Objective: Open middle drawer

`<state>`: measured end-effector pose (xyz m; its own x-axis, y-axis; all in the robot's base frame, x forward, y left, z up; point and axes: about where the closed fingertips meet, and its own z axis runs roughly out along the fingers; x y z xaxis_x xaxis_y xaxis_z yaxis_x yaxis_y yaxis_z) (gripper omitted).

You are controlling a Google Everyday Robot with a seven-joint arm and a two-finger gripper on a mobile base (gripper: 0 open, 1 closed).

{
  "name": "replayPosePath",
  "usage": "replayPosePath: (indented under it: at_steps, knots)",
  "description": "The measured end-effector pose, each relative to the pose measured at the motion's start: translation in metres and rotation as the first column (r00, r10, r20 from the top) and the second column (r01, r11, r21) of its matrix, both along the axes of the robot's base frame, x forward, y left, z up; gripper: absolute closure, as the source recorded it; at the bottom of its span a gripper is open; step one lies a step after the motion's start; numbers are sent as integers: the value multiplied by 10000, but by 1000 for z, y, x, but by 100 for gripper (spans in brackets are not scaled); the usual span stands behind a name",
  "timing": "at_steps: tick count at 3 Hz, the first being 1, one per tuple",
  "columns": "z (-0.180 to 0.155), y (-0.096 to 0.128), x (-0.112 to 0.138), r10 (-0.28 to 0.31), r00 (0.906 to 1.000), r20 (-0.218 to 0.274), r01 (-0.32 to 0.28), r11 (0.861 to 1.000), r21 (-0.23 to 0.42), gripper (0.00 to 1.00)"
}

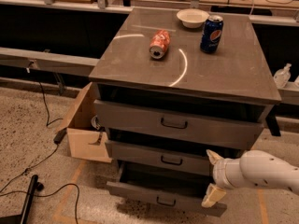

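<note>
On the floor at far left a black cable [28, 164] lies in loops. Beside the cabinet's left side stands an open cardboard box [86, 139], touching or almost touching it. The grey cabinet [224, 73] has three drawers. The top drawer [140, 120] has the tallest front. Under it is the middle drawer [140, 154], second of the three, with a low grey front and a small dark loop handle [171, 160] at its centre. A dark gap shows above its front. The lowest drawer [140, 192] stands out a little further forward than the middle one.

On the cabinet top an orange can [159, 44] lies on its side. Behind it to the right is a white bowl [192, 17], and just beside the bowl a blue can [211, 33] stands upright.

The gripper [212, 177] is at lower right, at the right end of the drawer fronts, on a white arm [261, 171] that comes in from the right edge. Its two fingers are spread apart and hold nothing. The upper finger [214, 156] is at the right end of the middle drawer's front; whether it touches, I cannot tell. The lower finger is in front of the lowest drawer. At far right a clear bottle [282, 75] stands behind the cabinet.
</note>
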<state>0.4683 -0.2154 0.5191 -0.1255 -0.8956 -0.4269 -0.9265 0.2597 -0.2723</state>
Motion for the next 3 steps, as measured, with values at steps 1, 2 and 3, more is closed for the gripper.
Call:
replayPosePath:
  at_steps: [1,2,3]
  knots:
    - [-22,3,5,269,9996,-30,-269,9996,-77,0]
    - [-41,7,18,597,9982,89,-598,9982,104,0]
    - [-57,4,32,853,9961,212,-854,9963,58,0]
